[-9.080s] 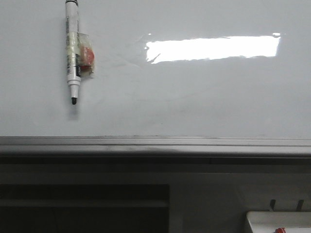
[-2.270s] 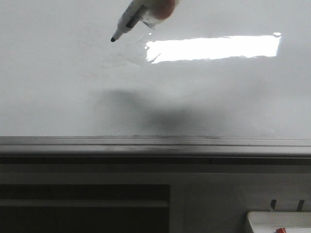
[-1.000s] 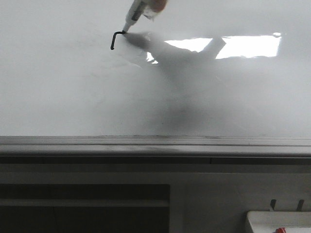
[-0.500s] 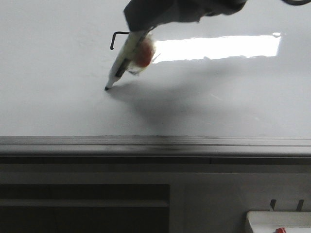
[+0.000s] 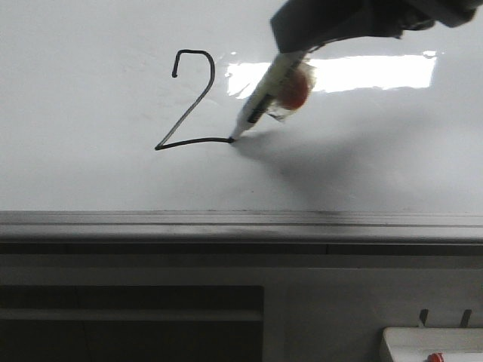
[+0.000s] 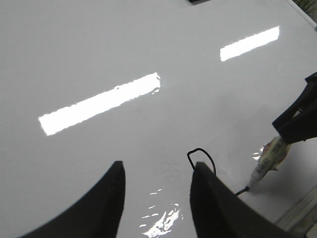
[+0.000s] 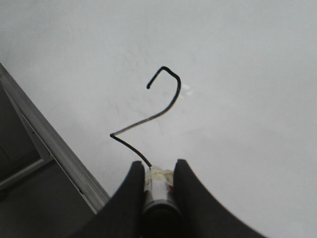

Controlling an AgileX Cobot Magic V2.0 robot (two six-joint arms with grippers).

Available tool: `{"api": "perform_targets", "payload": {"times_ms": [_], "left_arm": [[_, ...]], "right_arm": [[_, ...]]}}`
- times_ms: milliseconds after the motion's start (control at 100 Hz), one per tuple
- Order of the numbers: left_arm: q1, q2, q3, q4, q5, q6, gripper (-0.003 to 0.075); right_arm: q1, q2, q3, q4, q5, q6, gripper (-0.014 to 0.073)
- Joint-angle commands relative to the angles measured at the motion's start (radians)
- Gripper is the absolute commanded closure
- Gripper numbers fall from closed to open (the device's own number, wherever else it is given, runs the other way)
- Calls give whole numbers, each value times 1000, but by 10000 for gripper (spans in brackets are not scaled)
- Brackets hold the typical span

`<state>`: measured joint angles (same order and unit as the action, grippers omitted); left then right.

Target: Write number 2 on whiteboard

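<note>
The right gripper (image 7: 158,171) pinches the marker (image 5: 266,98), tip touching the whiteboard (image 5: 90,173) at the 2 (image 5: 190,102)'s base end, four o'clock of its hook. Lift straight off, avoiding a smear. The left gripper (image 6: 157,186) hangs spread, empty.

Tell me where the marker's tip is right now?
In the front view, the marker slants down from the right gripper, its tip touching the whiteboard at the right end of the number 2.
</note>
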<state>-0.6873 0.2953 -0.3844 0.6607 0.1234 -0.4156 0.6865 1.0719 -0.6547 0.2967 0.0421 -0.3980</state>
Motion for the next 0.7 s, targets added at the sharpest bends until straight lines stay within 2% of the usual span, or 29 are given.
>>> {"api": "perform_targets", "payload": {"times_ms": [0,190,360,490,550,630,690], "left_arm": [[4,8,-26,2,-54,-6,441],[-2,8,-26,-10,-84,-6,440],[-59,56,8,5,-214,-6,431],[-146,174,34,-43,-227,-8,359],[-189,243,35,13,-256,-3,349],[-249,325,35,166,-281,-3,349],[-274,389,32,177,-281,-3,349]], "right_arm": [[-15,-51,1,-24,-31,-19,662],[75,-125,-10,-24,-1,-19,662],[165,-136,-20,-81,50,-19,666],[232,-103,-59,-127,116,-19,666],[247,-91,-81,-130,148,-19,666],[252,-69,-121,-130,196,-19,666],[252,-57,-148,-130,226,-19,666]]}}
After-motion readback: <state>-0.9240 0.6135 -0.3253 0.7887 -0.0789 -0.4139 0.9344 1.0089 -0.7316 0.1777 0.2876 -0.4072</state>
